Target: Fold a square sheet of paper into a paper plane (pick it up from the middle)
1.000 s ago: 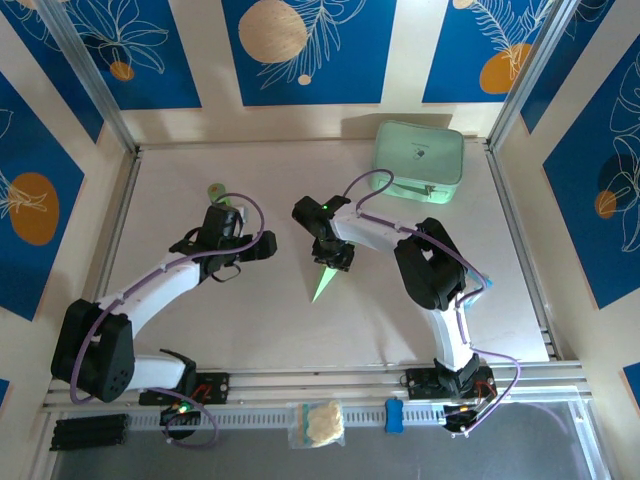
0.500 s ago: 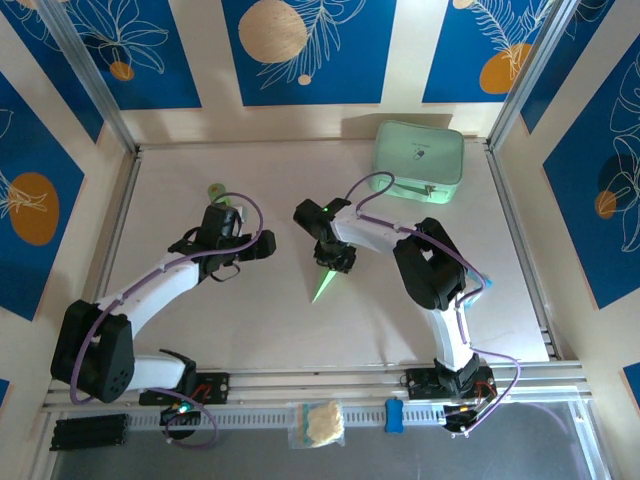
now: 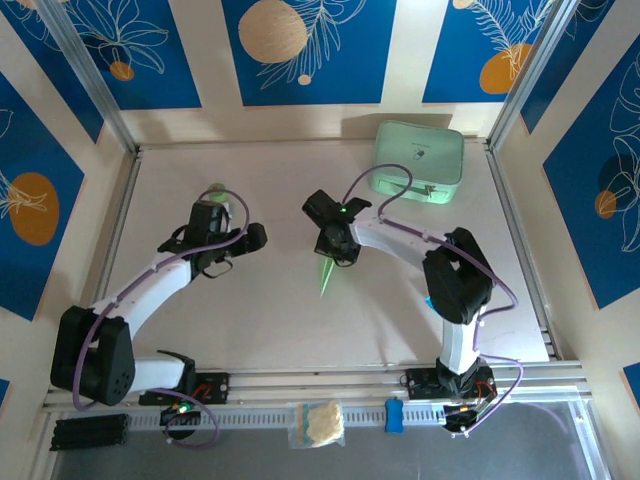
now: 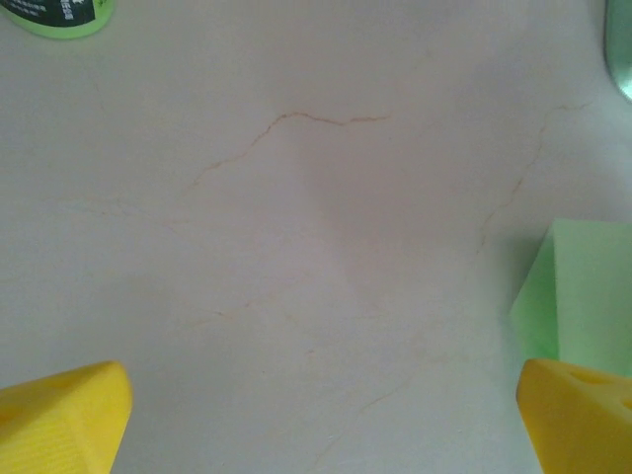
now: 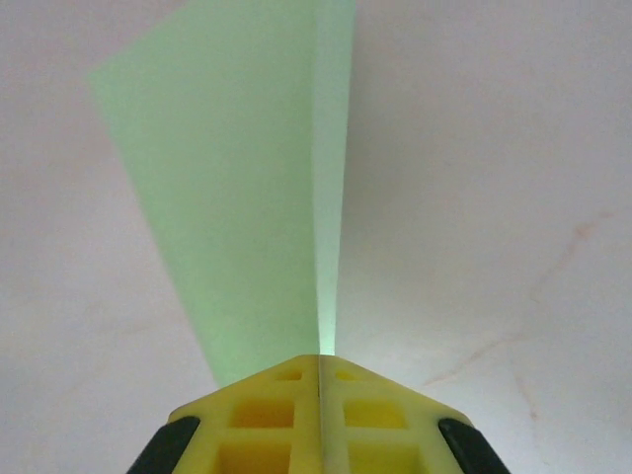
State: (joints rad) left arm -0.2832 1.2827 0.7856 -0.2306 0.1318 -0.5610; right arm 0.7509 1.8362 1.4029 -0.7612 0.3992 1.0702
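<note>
**Operator:** What has just changed?

**Describer:** Your right gripper (image 5: 321, 373) has just closed. Its yellow fingers (image 5: 267, 420) now meet, clamped on the centre crease of the paper plane (image 3: 326, 276). The plane is mid-table, its middle in that gripper and its nose pointing toward the near edge. I cannot tell if it is clear of the table. Your left gripper (image 4: 316, 425) stays with its fingers wide apart, holding nothing, near a small green bottle (image 4: 57, 14).

**Operator:** And the surroundings?

**Describer:** A pale cream table (image 3: 230, 320) with faint hairline veins. A mint-green case (image 3: 418, 160) sits far right. The walls carry blue panels with white leaves and orange discs.
</note>
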